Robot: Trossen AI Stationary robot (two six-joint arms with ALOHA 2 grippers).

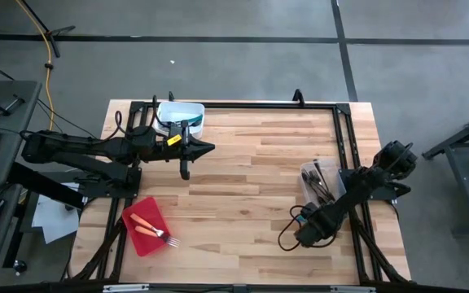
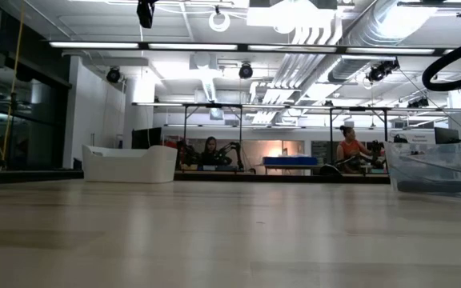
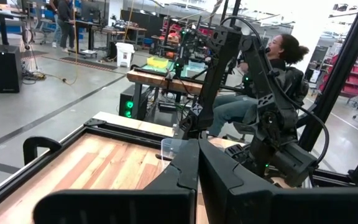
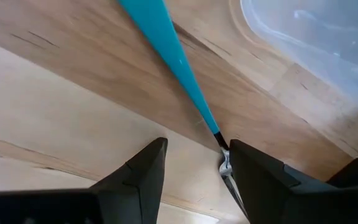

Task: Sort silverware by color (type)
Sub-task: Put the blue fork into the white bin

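A teal-handled utensil (image 4: 166, 50) lies flat on the wood, and its metal neck runs down between my right gripper's (image 4: 194, 165) open fingers. In the high view that gripper (image 1: 304, 232) is low over the table's near right part and hides the utensil. Dark utensils (image 1: 322, 185) lie in a clear tub (image 1: 309, 172) beside the right arm. Orange-handled forks (image 1: 155, 231) lie on the red tray (image 1: 137, 214) near the left edge. My left gripper (image 3: 197, 168) is shut and hovers next to the white tub (image 1: 192, 112). My right gripper points down at the table with a finger on either side of the teal utensil's metal neck (image 4: 224, 160). The neck lies right against one finger (image 4: 253, 168). I cannot tell whether they touch. The utensil lies flat on the wood.
The white tub (image 2: 130, 164) stands at the far left of the table and the clear tub (image 2: 438, 168) at the right. A black frame (image 1: 344, 138) runs around the table's edges. Bare wood lies in the middle (image 1: 251, 179). People sit in the room beyond (image 3: 272, 68).
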